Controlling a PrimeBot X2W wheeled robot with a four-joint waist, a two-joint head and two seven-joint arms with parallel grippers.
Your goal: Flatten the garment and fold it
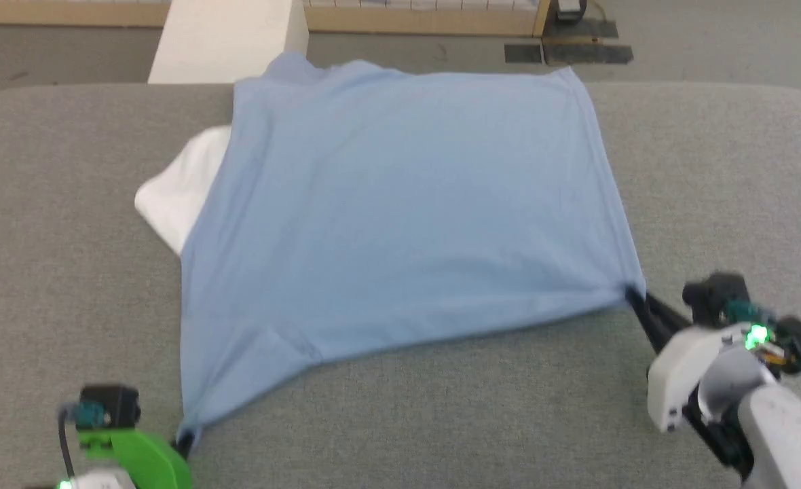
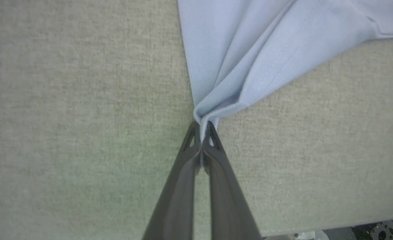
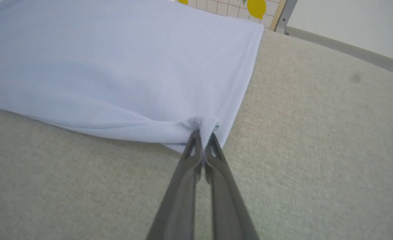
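I see 2 long dark fingers [image 2: 180, 186] with triangular cut-outs near the tips on both the left gripper [image 2: 202, 125] and the right gripper [image 3: 203, 133]. The left wrist shell [image 1: 139, 458] is bright green. The right wrist shell [image 1: 679, 380] is white, with 1 glowing green light [image 1: 757, 335].

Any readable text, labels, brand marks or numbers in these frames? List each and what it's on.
None readable.
The garment shows plain light blue fabric, with no print in sight.
The gridded panel beyond the table carries yellow shapes, not letters.
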